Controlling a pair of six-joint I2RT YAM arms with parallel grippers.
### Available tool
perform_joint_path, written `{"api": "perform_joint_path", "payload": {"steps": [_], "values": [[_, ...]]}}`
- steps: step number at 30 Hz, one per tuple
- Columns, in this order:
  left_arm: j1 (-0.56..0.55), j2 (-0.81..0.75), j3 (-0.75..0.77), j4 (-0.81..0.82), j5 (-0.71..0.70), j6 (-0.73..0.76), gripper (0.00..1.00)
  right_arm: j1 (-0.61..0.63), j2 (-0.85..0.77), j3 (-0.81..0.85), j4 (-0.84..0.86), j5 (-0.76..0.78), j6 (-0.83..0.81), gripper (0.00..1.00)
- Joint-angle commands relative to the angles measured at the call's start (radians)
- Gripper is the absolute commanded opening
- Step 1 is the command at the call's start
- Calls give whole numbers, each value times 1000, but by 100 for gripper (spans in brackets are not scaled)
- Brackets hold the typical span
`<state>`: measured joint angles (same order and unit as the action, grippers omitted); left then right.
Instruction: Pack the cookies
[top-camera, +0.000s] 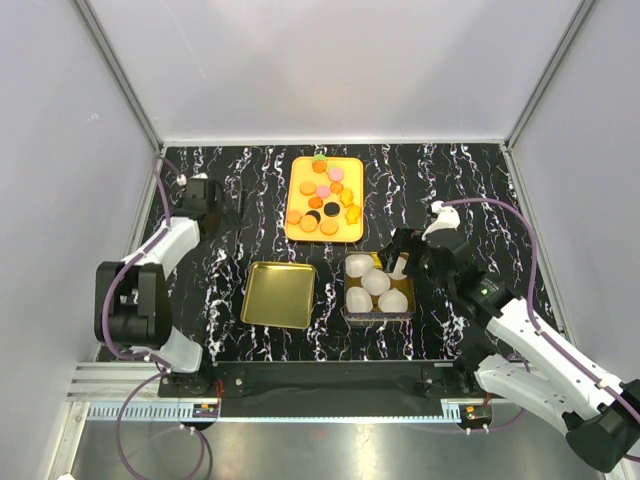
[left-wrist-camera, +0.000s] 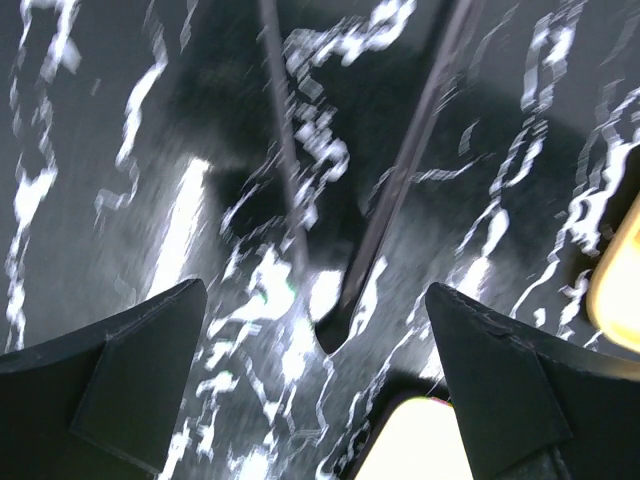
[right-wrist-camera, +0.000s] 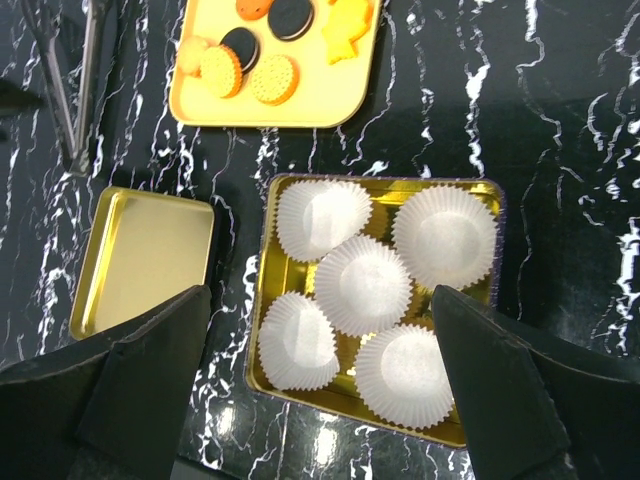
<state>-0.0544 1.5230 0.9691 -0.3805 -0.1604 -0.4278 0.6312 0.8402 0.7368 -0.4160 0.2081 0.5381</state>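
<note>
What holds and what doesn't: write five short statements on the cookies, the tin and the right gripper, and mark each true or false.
1. The cookies lie on the yellow tray. True.
2. The gold tin holds five white paper cups. True.
3. One paper cup already has a cookie in it. False: all five are empty.
4. The right gripper is shut on a cookie. False: it is open and holds nothing.
5. The tin's lid lies on the table beside the tin. True.
</note>
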Motion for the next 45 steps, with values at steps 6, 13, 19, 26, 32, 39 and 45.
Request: {"api": "perform_joint_path", "payload": {"steps": [6,13,19,26,32,39,45], "values": [[-10,175,173,94,-28,132,99,4,-21,39,13,-18,-26,100],[-10,285,255,54,-59,172,98,5,-38,50,-9,-1,-36,100],[-10,348,313,-3,-62,173,97,4,-35,39,-4,-9,-26,100],[-7,379,325,-54,-30,130,91,4,-30,16,3,-19,-20,100],[-7,390,306,-61,10,119,89,4,-33,4,5,-22,-17,100],[-7,414,312,-83,27,119,82,4,-30,-7,16,-27,-10,100],[-5,431,332,-93,33,123,73,5,-24,-7,19,-29,-9,100]]}}
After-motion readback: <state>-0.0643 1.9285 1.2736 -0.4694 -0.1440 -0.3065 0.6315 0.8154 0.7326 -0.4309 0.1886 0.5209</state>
